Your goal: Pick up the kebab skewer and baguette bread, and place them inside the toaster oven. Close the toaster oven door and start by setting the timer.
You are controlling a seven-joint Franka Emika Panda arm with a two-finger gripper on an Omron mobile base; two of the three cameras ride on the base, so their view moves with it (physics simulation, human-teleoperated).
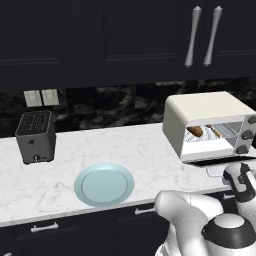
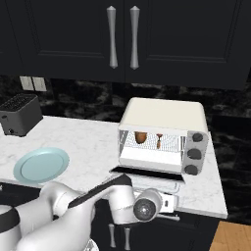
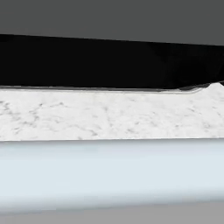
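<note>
The cream toaster oven (image 1: 200, 107) (image 2: 162, 115) stands on the counter with its door (image 2: 147, 172) folded down flat. On the wire rack inside lie the orange-brown baguette bread (image 1: 195, 132) (image 2: 140, 137) and, to its right, the thin kebab skewer (image 1: 215, 131) (image 2: 159, 139). My gripper (image 2: 169, 201) hangs low at the counter's front edge, just under the door's pale bar handle (image 2: 157, 185) (image 3: 112, 175). In the hand view that handle runs across very close. The gripper is open and holds nothing.
A dark slot toaster (image 1: 35, 137) (image 2: 19, 115) stands at the far left. A pale blue plate (image 1: 104, 184) (image 2: 40, 164) lies near the counter's front edge. Dark cabinets with long handles (image 2: 121, 37) hang above. Grey knobs (image 2: 194, 153) line the oven's right side.
</note>
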